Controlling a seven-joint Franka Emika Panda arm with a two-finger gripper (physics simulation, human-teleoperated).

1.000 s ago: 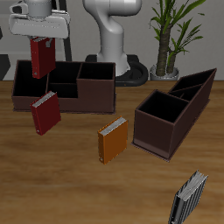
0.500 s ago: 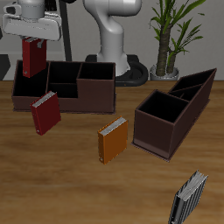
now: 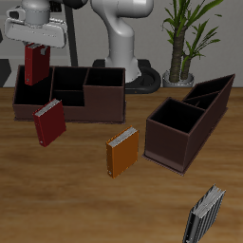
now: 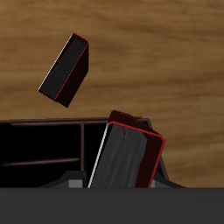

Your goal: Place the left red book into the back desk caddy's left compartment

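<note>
My gripper is shut on the top of a dark red book. It holds the book upright above the large end bay of the long dark brown back caddy. The book's lower edge hangs at about the bay's rim. In the wrist view the held book hangs over the caddy's dark bays. The second red book stands tilted on the table in front of the caddy, and it also shows in the wrist view.
An orange book stands mid-table. A dark caddy with a wedge-shaped end stands beside it. A grey striped book stands near the front edge. A potted plant and the robot's base are at the back.
My gripper has carried the red book sideways along the caddy toward its outer end, from over the bay's inner edge to over the large end bay.
</note>
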